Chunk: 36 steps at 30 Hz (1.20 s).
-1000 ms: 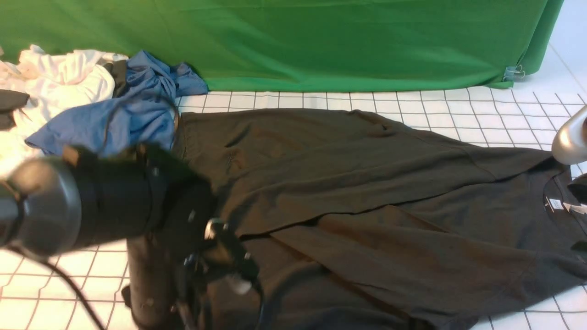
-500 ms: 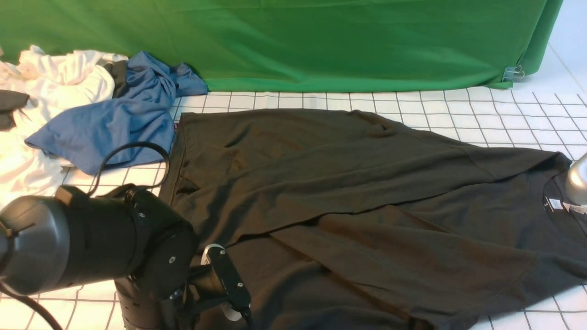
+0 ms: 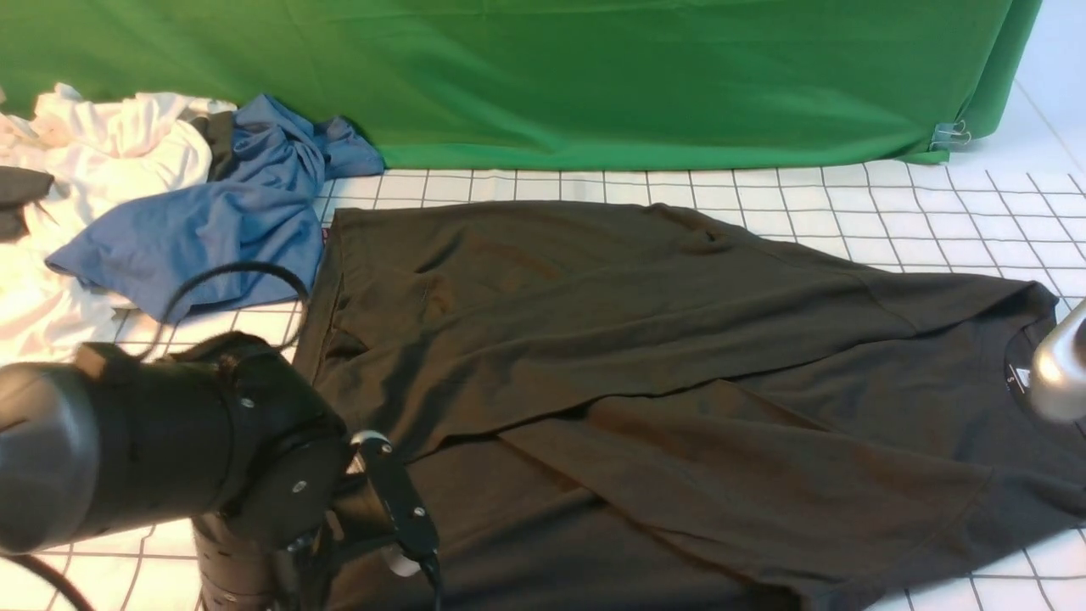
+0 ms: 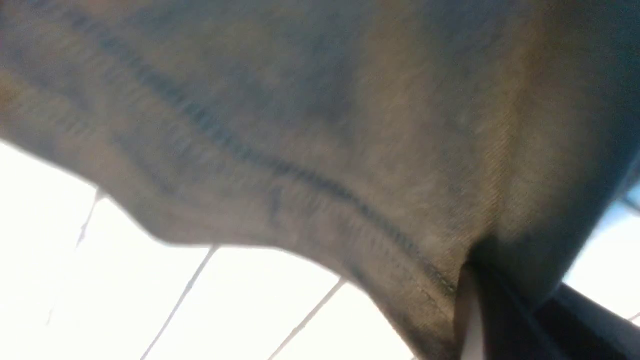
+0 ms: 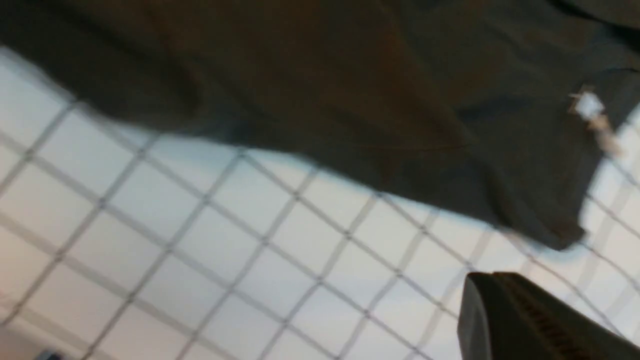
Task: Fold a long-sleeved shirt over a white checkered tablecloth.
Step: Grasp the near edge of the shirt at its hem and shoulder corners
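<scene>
The long-sleeved shirt, dark charcoal, lies spread across the checkered tablecloth, with one sleeve folded over the body and the collar at the right. My left gripper is low at the shirt's near-left hem. In the left wrist view the left gripper is shut on the shirt, with the hem pinched between the jaws above the tablecloth. My right gripper is shut and empty, hovering over the tablecloth beside the shirt; the neck tag shows. Only the right arm's silver link shows in the front view.
A blue garment and white garments are piled at the far left, touching the shirt's far-left corner. A green cloth hangs along the back, held by a metal clip at its right end.
My left arm came down and back toward the near-left edge, and its jaws went from open to shut on the shirt's hem. The right arm's silver link shifted slightly at the right edge.
</scene>
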Available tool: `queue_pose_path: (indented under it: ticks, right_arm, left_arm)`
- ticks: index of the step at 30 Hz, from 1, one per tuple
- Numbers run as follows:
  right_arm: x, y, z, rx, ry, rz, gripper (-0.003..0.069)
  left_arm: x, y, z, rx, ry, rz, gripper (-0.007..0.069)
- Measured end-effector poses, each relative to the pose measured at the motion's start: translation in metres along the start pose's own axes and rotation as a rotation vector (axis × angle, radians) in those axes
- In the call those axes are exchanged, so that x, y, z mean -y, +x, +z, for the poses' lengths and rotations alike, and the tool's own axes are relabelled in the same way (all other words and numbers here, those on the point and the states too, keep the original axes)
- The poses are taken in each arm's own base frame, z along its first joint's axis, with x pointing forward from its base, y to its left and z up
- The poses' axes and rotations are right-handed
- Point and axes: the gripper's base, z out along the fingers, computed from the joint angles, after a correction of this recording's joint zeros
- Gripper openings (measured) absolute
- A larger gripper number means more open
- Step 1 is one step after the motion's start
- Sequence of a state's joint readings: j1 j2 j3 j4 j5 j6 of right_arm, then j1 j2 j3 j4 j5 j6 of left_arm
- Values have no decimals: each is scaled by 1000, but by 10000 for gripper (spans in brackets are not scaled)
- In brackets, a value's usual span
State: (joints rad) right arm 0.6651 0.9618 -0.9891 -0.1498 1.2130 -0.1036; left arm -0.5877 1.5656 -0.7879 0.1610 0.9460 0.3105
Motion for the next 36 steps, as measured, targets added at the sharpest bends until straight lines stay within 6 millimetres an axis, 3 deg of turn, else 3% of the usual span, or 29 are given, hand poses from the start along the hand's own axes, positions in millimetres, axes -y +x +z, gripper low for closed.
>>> queue_pose_path:
  ticks: [8, 15, 20, 22, 27, 29, 33, 36]
  right_arm:
    - [-9, -3, 16, -58, -76, -82, 17]
    - [-19, 17, 70, -253, -122, -94, 99]
    - [-12, 9, 89, -224, -120, -37, 127]
    - [-10, 2, 100, -194, -114, -32, 190]
    - [-10, -14, 133, -194, -117, -86, 433]
    - [-11, -18, 146, -210, -120, -110, 483]
    - [-15, -25, 180, -240, -137, -137, 500]
    - [-17, -28, 194, -259, -138, -138, 484]
  left_arm:
    - [-11, 20, -20, 56, -21, -93, -31]
    - [-13, 40, -16, 61, 13, -157, -31]
    - [-10, 45, -22, 93, 5, -162, -31]
    - [-10, 46, -23, 104, 2, -166, -31]
    - [-10, 46, -23, 114, 2, -169, -31]
    - [-10, 46, -23, 114, 2, -167, -31]
    - [-10, 46, -23, 114, 2, -169, -31]
    - [-10, 46, -23, 114, 2, -169, -31]
